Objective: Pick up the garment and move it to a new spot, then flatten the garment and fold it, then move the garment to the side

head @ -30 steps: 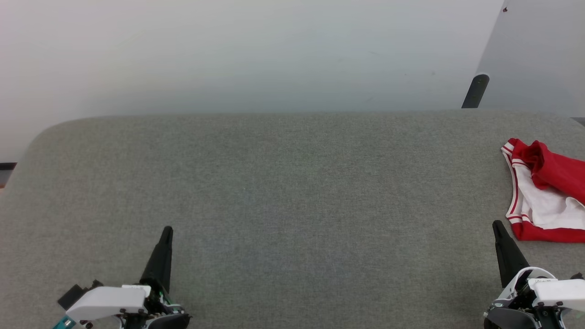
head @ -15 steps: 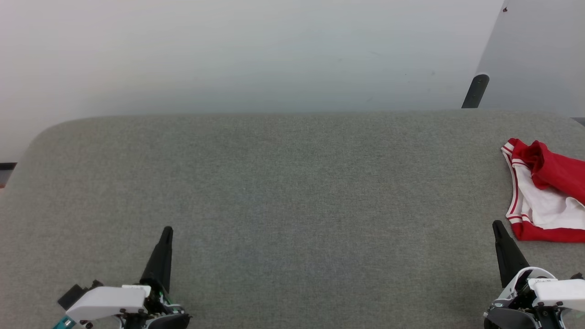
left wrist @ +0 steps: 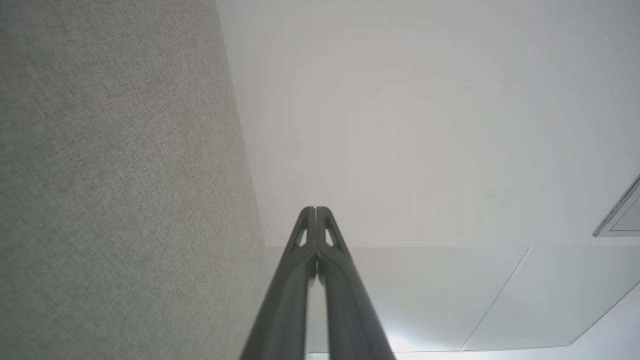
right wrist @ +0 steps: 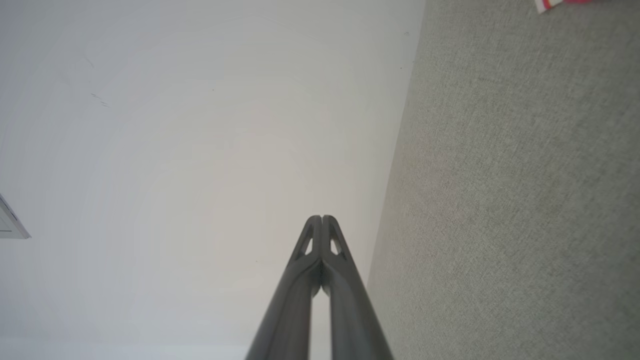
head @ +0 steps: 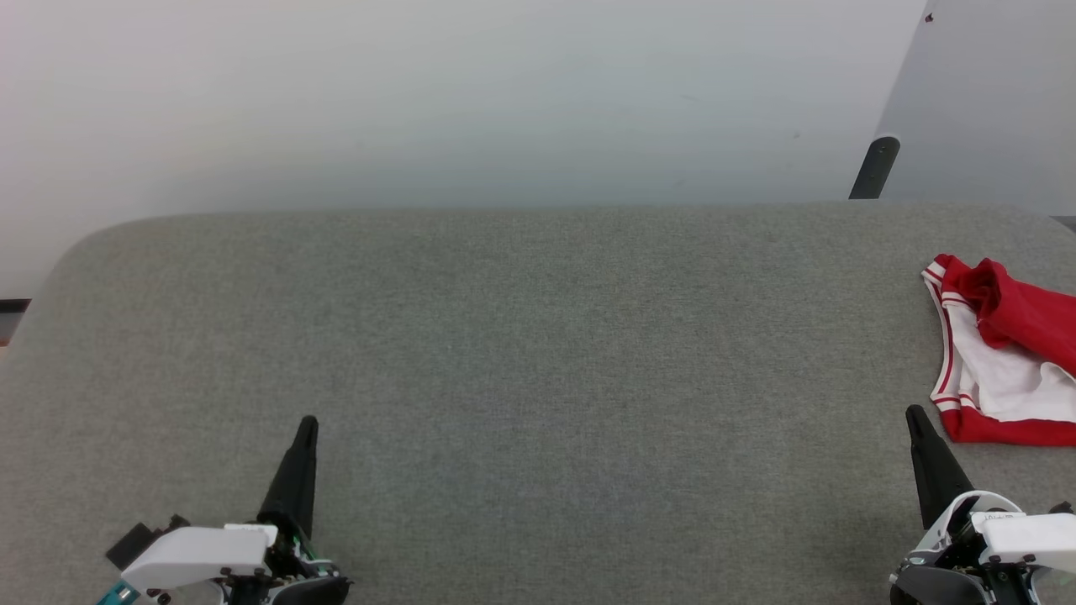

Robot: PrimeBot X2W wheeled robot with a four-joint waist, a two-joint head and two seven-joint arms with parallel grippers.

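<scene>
Both arms sit low over the grey table (head: pixel 538 336), left gripper (head: pixel 308 423) and right gripper (head: pixel 912 413) pinched together, empty. The garment (head: pixel 1009 370) lies loosely folded at the table's right edge, just beyond the right gripper, which looks best placed to pick it up.

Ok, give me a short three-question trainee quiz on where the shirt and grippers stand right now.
1. True or false: the garment lies loosely folded on the grey fabric surface, touched by no gripper.
2. The right gripper is: A) shut on the garment; B) shut and empty; C) wide open.
3. Fill in: beside the left gripper, the garment lies far to the robot's ___.

Key: 1 true; 2 B; 3 right.
</scene>
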